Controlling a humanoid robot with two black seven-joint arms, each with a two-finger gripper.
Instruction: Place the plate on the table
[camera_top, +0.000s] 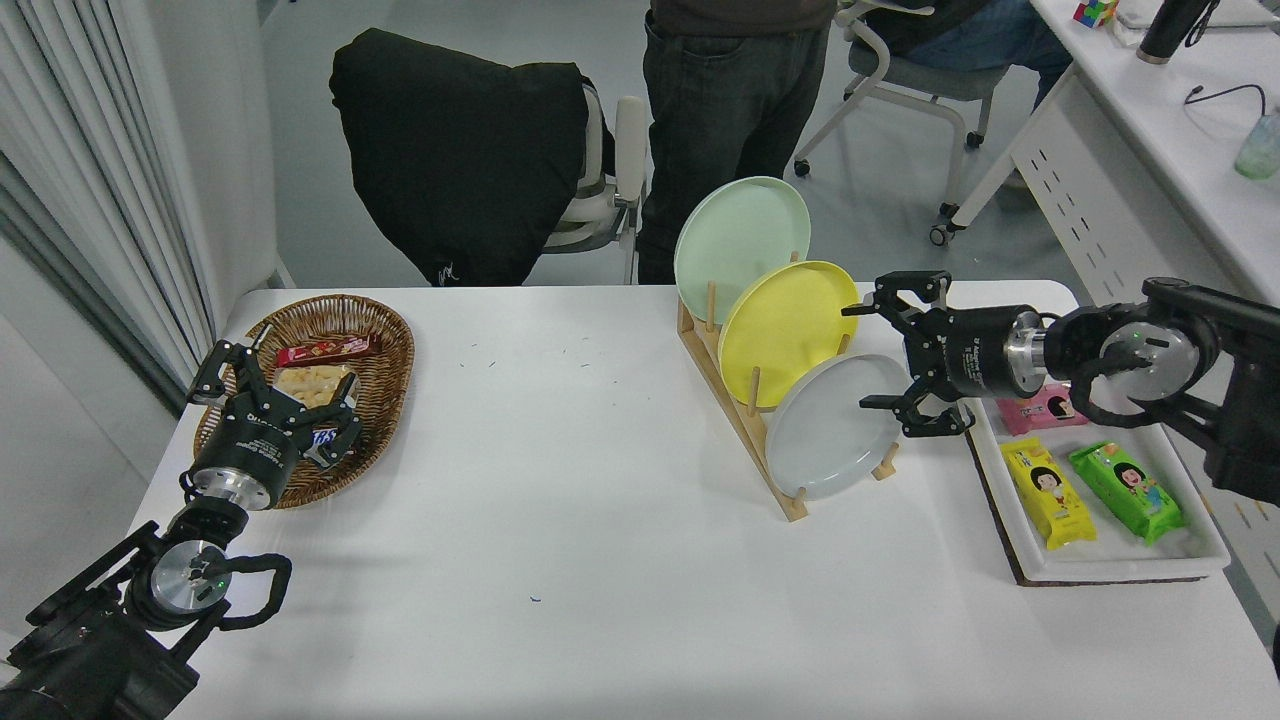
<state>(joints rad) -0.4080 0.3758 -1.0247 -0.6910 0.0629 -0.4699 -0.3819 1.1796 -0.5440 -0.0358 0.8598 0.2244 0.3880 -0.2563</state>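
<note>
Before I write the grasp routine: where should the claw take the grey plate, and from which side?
Probably by the upper right rim of the grey plate, coming in from the right. It stands tilted on edge in the rack's front slot, so that rim is free, while pegs and the yellow plate crowd its left. The open right claw already faces that edge.
</note>
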